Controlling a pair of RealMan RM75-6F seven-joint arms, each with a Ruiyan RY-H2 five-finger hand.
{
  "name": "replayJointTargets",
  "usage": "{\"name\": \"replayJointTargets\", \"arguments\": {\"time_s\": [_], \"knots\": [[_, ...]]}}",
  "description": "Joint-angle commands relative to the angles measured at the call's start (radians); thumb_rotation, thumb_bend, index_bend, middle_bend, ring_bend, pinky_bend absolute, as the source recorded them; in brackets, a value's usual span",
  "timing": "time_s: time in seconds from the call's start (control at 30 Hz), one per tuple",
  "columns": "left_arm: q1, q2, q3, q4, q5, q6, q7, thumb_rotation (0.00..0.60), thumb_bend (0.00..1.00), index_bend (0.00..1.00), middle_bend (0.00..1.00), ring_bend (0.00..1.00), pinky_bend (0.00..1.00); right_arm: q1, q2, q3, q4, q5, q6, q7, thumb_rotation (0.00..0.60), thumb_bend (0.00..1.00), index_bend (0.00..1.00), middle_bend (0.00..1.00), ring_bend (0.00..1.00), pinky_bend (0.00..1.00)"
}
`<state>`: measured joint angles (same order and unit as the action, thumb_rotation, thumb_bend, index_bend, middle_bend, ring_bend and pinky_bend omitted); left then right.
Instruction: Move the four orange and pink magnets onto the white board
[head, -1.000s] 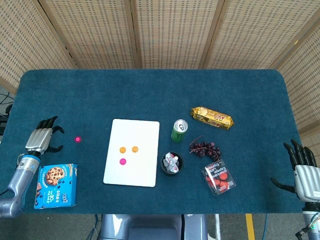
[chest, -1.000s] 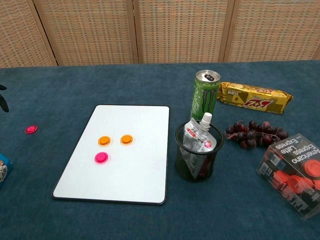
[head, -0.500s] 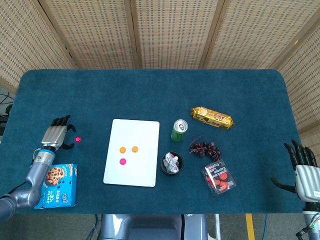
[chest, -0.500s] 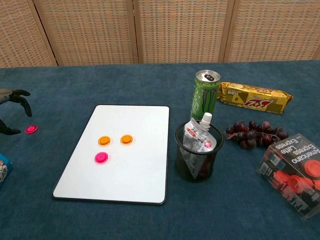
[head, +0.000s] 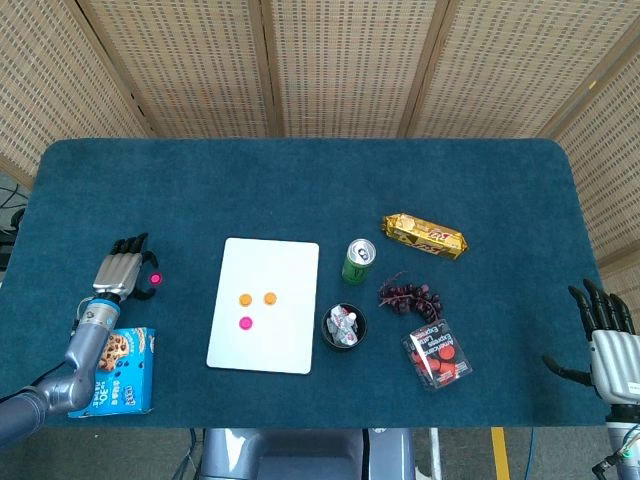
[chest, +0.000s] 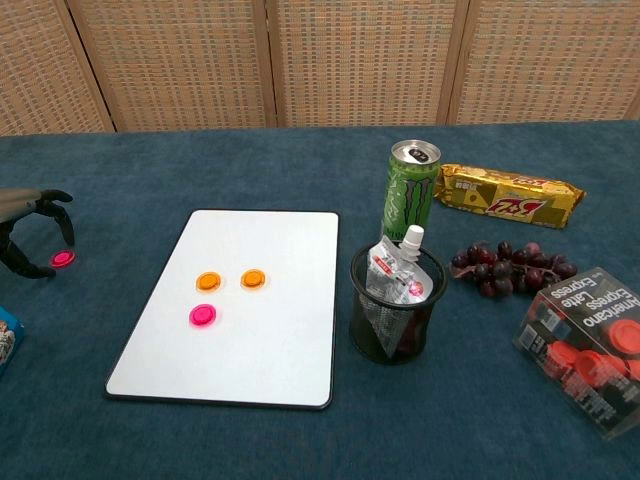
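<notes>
The white board (head: 268, 335) lies flat left of the table's centre. On it sit two orange magnets (head: 246, 299) (head: 270, 298) and one pink magnet (head: 245, 322). A second pink magnet (head: 155, 279) lies on the blue cloth left of the board, also visible in the chest view as the loose pink magnet (chest: 63, 259). My left hand (head: 122, 272) is right at it, with curved fingers (chest: 62, 204) arched over it and the thumb on the near side; the magnet still lies on the cloth. My right hand (head: 605, 340) hovers above the table's near right corner, fingers spread, holding nothing.
A cookie box (head: 108, 372) lies just right of and partly under my left forearm. Right of the board stand a green can (head: 358, 261) and a black mesh cup (head: 344, 327) with a pouch. Grapes (head: 408, 296), a gold snack pack (head: 425, 235) and a red-capped box (head: 437, 355) lie further right.
My left hand has moved right and forward across the cloth until its fingers reach around the loose pink magnet. The right hand, the board and its three magnets have not moved.
</notes>
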<state>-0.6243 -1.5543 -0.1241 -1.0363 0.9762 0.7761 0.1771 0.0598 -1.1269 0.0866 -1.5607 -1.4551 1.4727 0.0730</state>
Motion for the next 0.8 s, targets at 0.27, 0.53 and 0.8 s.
{"name": "replayJointTargets", "arguments": {"time_s": [0.27, 0.53, 0.8], "knots": [[-0.006, -0.021, -0.009, 0.015, -0.011, -0.013, 0.019, 0.600, 0.31, 0.48, 0.00, 0.00, 0.00, -0.001, 0.001, 0.000, -0.001, 0.000, 0.001, 0.002, 0.600, 0.08, 0.00, 0.00, 0.00, 0.00], [-0.001, -0.010, -0.019, 0.000, -0.019, -0.002, 0.034, 0.600, 0.34, 0.56, 0.00, 0.00, 0.00, 0.000, 0.001, 0.000, 0.000, 0.001, -0.001, 0.004, 0.600, 0.08, 0.00, 0.00, 0.00, 0.00], [0.008, 0.098, -0.048, -0.247, 0.057, 0.066, -0.010, 0.600, 0.34, 0.56, 0.00, 0.00, 0.00, 0.000, 0.002, 0.000, -0.003, 0.002, -0.003, 0.007, 0.600, 0.08, 0.00, 0.00, 0.00, 0.00]]}}
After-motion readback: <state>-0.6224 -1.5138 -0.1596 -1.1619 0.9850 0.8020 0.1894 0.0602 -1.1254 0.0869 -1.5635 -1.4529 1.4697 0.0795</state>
